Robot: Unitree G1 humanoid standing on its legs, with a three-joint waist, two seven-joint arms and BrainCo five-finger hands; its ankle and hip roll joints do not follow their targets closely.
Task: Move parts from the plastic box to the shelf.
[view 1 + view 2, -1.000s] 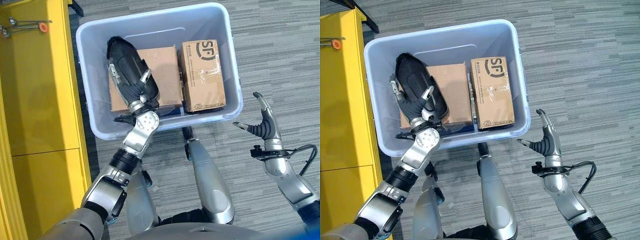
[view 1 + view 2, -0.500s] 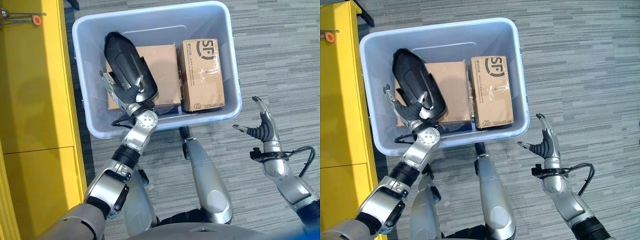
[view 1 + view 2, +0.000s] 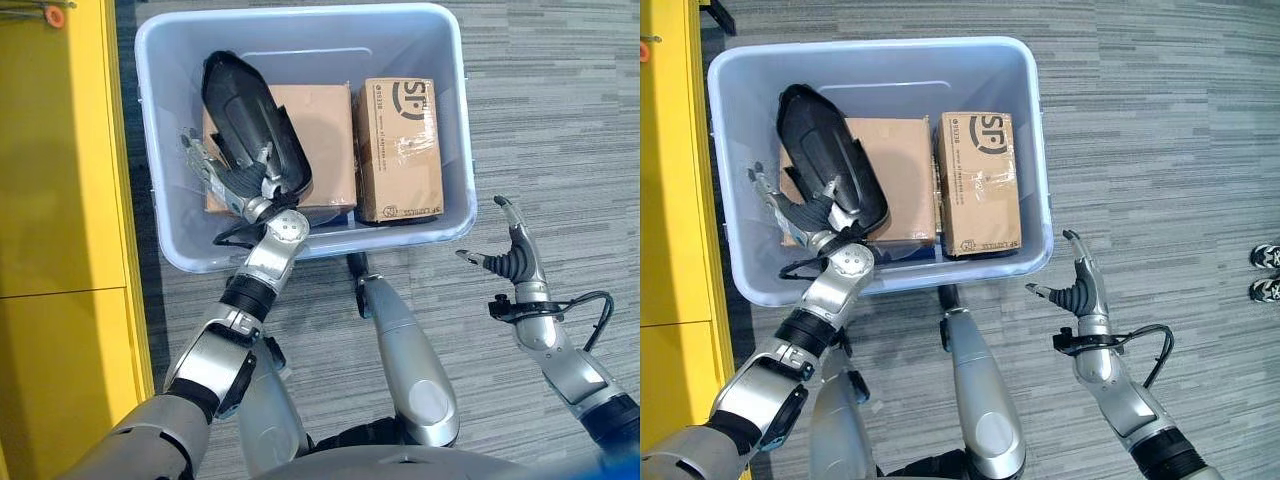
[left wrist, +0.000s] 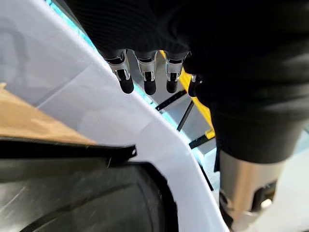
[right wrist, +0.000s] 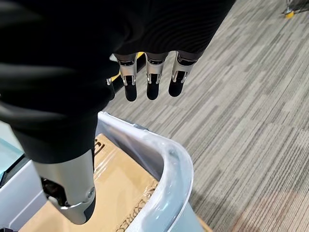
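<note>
Since 1 s ago the black part [image 3: 250, 125] sits lower and flatter, the left hand [image 3: 215, 172] having come down with it; the right hand is unchanged. Its long axis runs from the far-left corner of the plastic box [image 3: 455, 120] toward the near rim, its lower end over the plain cardboard box [image 3: 325, 135]. The left hand lies against its near-left flank, fingers spread and standing free to the left of the edge; they do not grip it, and the left wrist view shows them fairly straight. A second, printed cardboard box [image 3: 400, 145] lies to the right. The yellow shelf [image 3: 60, 150] stands just left of the box, nearest the left arm. The right hand [image 3: 510, 262] hovers outside, fingers relaxed and empty.
</note>
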